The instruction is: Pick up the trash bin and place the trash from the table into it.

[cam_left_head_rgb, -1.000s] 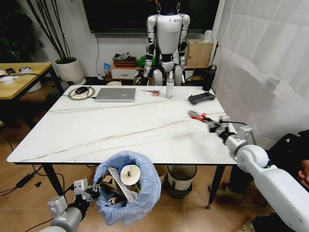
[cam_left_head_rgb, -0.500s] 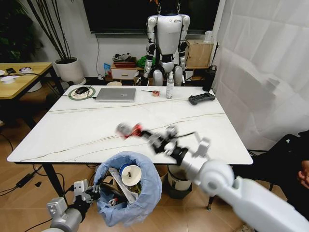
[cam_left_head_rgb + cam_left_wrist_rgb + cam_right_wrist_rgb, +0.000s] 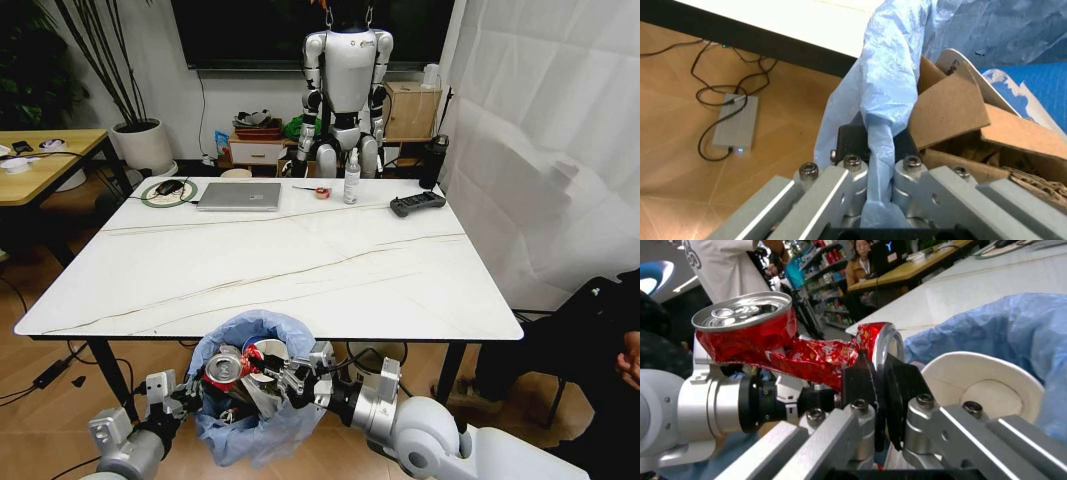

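We hold the trash bin [image 3: 262, 400] just below the near edge of the table [image 3: 290, 270], our left end effector [image 3: 178, 398] pinched shut on its light-blue bag [image 3: 873, 115]. Our right end effector [image 3: 283, 372] hangs over the bin's mouth, clamped on the crushed red can [image 3: 783, 347]. Cardboard [image 3: 953, 115] and a paper cup [image 3: 977, 387] already sit inside. No litter shows on the table, only things like the laptop [image 3: 238, 195] and controller [image 3: 416, 203], so we judge the job nearly done: the can just needs dropping.
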You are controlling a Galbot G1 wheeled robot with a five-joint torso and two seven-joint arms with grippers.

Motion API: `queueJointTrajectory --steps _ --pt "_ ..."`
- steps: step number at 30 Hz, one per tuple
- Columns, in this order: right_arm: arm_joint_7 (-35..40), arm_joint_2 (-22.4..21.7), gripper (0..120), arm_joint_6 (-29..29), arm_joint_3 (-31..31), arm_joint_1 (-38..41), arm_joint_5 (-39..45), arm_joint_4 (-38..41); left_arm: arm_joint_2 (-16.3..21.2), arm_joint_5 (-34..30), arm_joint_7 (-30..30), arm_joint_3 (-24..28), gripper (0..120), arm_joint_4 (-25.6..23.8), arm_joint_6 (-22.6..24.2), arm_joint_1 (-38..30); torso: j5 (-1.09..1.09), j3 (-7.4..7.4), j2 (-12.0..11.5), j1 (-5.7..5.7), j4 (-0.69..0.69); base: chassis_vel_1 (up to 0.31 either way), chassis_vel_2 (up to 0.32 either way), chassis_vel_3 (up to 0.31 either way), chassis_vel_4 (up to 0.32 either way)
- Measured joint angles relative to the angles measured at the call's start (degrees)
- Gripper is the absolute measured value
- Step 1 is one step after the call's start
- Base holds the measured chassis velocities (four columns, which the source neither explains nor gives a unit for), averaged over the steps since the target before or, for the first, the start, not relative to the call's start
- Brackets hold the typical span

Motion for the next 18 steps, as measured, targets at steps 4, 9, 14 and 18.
queueJointTrajectory --steps 4,9,14,18 --pt "-0.40 -0.54 6 0.73 1.81 -1.54 -1.90 -0.56 -0.01 -0.02 -0.04 -0.09 0 -0.34 0.01 0.40 0.00 0.00 0.00 0.00 0.00 0.000 0.000 0.000 0.000" --pt "-0.69 -1.09 24 1.54 3.24 -2.46 -3.74 -1.05 -0.13 -0.09 -0.17 0.17 0 -0.55 0.13 0.89 0.01 0.00 0.00 0.00 0.00 0.000 0.000 0.000 0.000" --pt "-0.85 -1.29 43 1.97 3.55 -2.54 -4.61 -1.23 -0.10 -1.16 -0.80 0.50 0 -0.45 0.48 0.97 0.01 0.00 0.00 0.00 0.00 0.000 0.000 0.000 0.000" --pt "-0.82 -1.30 56 2.42 4.17 -2.48 -4.97 -1.24 -0.06 -1.33 -0.94 0.67 0 0.14 0.61 0.86 0.01 0.00 0.00 0.00 0.00 0.000 0.000 0.000 0.000"
